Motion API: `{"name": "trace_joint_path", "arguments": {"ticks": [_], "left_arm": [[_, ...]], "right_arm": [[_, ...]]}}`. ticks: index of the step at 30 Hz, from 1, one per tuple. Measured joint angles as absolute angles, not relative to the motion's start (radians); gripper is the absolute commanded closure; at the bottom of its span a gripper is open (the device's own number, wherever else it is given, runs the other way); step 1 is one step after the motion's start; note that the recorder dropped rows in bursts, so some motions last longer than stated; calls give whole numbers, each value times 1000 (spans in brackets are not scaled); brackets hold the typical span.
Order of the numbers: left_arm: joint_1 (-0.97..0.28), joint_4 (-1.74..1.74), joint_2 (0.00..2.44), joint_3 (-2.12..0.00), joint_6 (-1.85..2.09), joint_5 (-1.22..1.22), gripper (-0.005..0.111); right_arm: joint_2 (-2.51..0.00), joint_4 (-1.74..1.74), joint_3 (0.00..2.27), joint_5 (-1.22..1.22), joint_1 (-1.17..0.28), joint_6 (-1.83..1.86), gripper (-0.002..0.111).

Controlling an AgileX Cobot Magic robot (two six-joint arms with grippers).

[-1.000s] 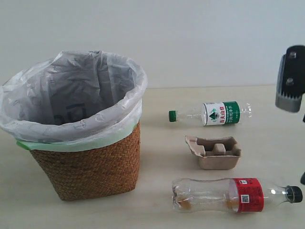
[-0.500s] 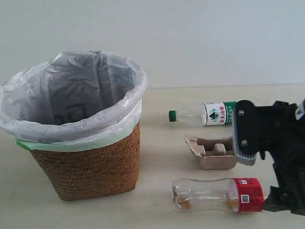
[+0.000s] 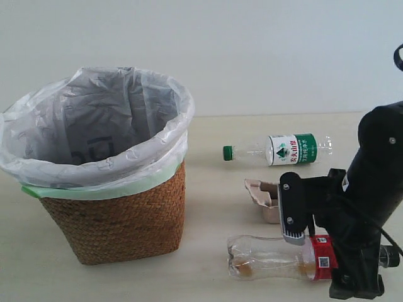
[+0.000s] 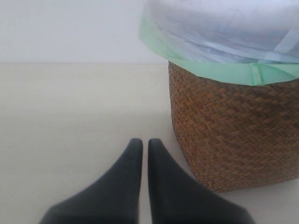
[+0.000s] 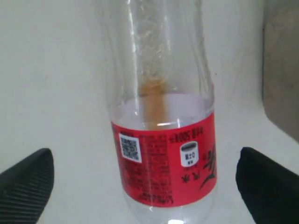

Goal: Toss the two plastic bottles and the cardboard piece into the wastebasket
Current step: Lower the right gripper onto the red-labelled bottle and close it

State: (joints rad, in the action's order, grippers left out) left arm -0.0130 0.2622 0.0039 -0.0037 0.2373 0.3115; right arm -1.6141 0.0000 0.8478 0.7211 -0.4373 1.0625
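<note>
The wicker wastebasket [image 3: 119, 217] with its white bag stands at the left. To its right the green-label bottle [image 3: 280, 151] lies on its side, farthest back. The cardboard piece [image 3: 261, 192] sits nearer, half hidden behind my right arm. Nearest lies the red-label bottle [image 3: 264, 258]. My right gripper [image 3: 318, 251] is low over it and open. In the right wrist view the fingers [image 5: 25, 184] stand either side of the red label [image 5: 163, 163] without touching it. My left gripper [image 4: 145, 142] is shut on nothing, beside the wastebasket [image 4: 233, 135], and outside the exterior view.
Everything rests on a pale table [image 3: 208, 189] in front of a plain white wall [image 3: 252, 50]. The right arm's black body [image 3: 371, 189] stands over the table's right side, and the red-label bottle's black cap [image 3: 391, 257] peeks out behind it.
My right arm has swung down from the upper right edge to the red-label bottle, now covering part of the cardboard piece and the bottle's label. The objects have not moved.
</note>
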Motion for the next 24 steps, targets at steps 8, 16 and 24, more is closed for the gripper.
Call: {"name": "trace_joint_path", "arguments": {"ticks": [8, 16, 24], "left_arm": [[-13, 262, 4, -4, 237, 312, 103], [-13, 262, 4, -4, 237, 312, 103], [-13, 262, 4, -4, 237, 312, 103]], "right_arm": [[-1693, 0, 848, 681, -437, 1051, 13], [-1745, -6, 848, 634, -437, 1030, 82], [-1745, -16, 848, 733, -437, 1025, 107]]}}
